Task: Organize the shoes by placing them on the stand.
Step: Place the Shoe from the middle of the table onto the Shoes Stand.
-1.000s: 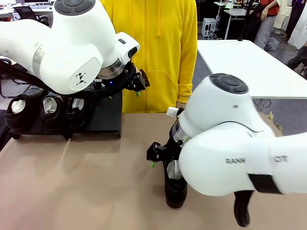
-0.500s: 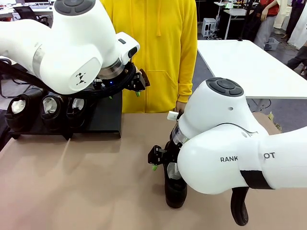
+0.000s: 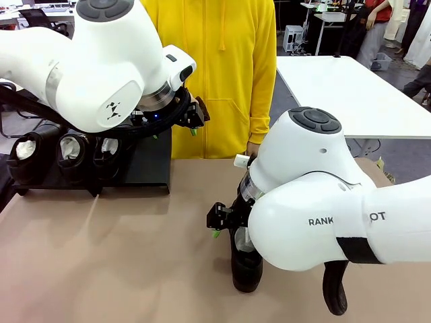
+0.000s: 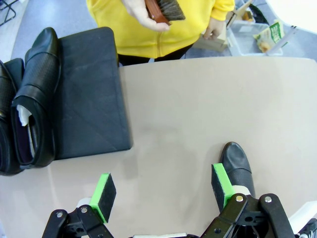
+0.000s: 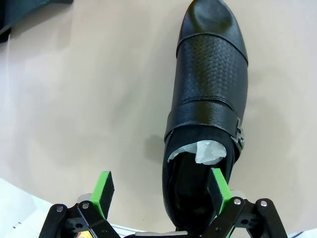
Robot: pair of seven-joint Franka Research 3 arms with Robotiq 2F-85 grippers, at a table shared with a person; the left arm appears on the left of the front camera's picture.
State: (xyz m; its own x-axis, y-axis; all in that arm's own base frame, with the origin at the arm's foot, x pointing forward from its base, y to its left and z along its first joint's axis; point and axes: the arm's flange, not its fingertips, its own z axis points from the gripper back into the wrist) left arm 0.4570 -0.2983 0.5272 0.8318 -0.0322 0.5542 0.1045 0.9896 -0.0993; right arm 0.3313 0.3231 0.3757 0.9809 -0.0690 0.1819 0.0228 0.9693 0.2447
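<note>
Right wrist view shows the right gripper (image 5: pixel 159 191) spread open, holding nothing, one pad over the heel opening of the glossy black paper-stuffed leather shoe (image 5: pixel 208 99) lying near the table's right front edge, so the pickup likely needs centring, then closing.

**A tan table with a shoe stand and one loose shoe**

A smooth tan table (image 3: pixel 121 256) carries a low matte-black stand (image 3: pixel 149 165) at its far left side, seen from the front camera. Three black glossy dress shoes (image 3: pixel 71 158) stuffed with white paper sit side by side on the stand's left part; its right panel is bare. A fourth black dress shoe (image 5: pixel 208 104), also paper-stuffed, lies directly on the tabletop, well apart from the stand, toward the near right.
</note>
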